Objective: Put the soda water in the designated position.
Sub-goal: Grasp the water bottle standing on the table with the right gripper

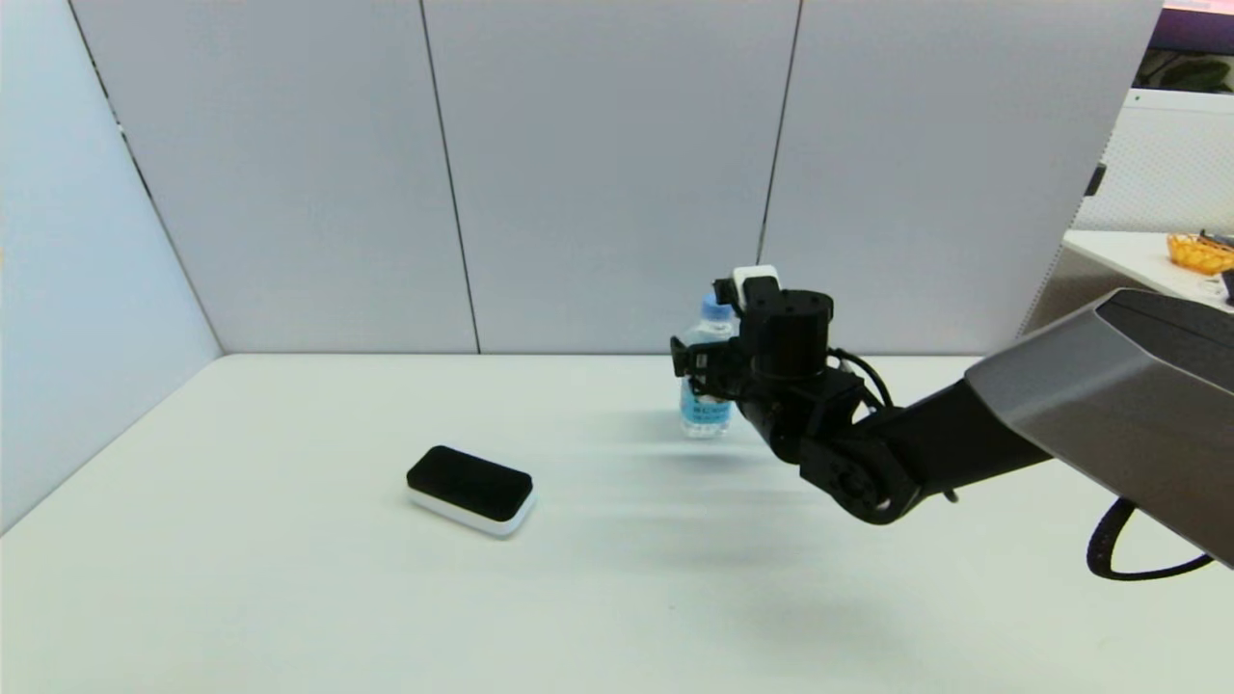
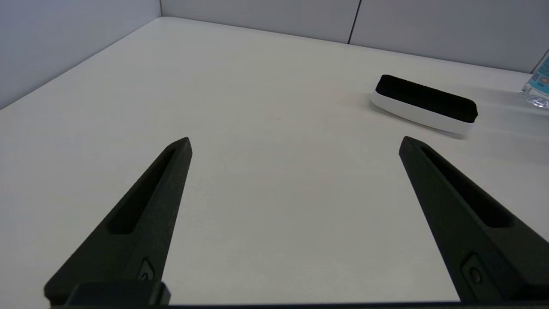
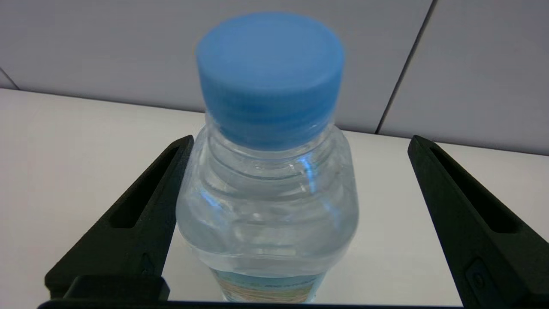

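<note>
Soda water: upright on the white table, toward the back wall. Right gripper: fingers wide, straddling its shoulder, apparently lined up to grasp. Left gripper: wide, idle, low over the table. Black-topped block: well apart.

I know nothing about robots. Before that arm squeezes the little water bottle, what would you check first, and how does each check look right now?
1. Soda water upright on the table: ok.
2. Bottle between the right gripper jaws: ok.
3. Jaws open wide enough: ok, gap on one side.
4. Bottle centred: not ok, it touches or nearly touches one finger.
5. Black-topped block out of the way: ok.
6. Left gripper apart, open: ok.
</note>
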